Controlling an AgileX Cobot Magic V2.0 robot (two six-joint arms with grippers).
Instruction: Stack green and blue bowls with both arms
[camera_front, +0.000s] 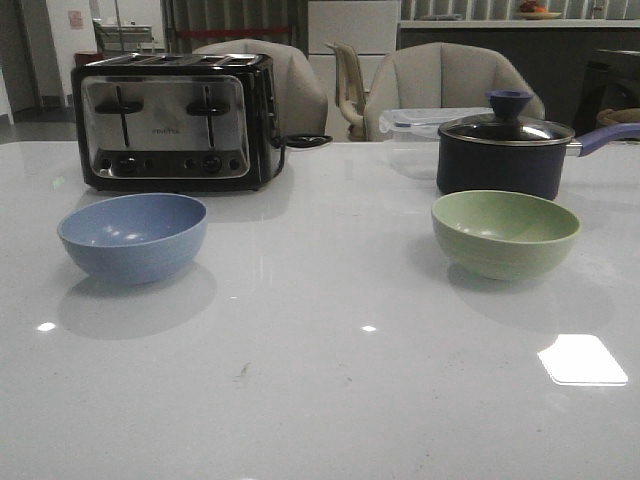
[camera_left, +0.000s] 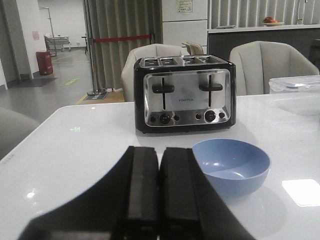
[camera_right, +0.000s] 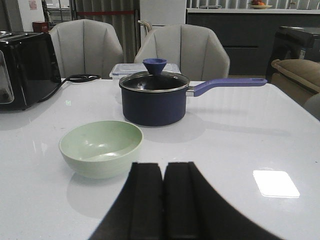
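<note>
Stacking not begun: matte periwinkle-blue round bowl (camera_front: 133, 237) and pale sage-green round bowl (camera_front: 505, 232) sit well apart on the glossy white counter (camera_front: 320, 380), left tool (camera_left: 159, 192) and right tool (camera_right: 163, 197) both clenched empty.

The front view looks low and level across the white table (camera_front: 320, 400), taking in its middle stretch, with the toaster (camera_front: 175, 120) and saucepan (camera_front: 505, 150) at the far side. The 2 wrist views sit closer (each above its own fingers), facing the same way. The left shares the toaster (camera_left: 184, 93) and blue bowl (camera_left: 231, 166); the right shares the saucepan (camera_right: 155, 99) and green bowl (camera_right: 101, 148).
</note>
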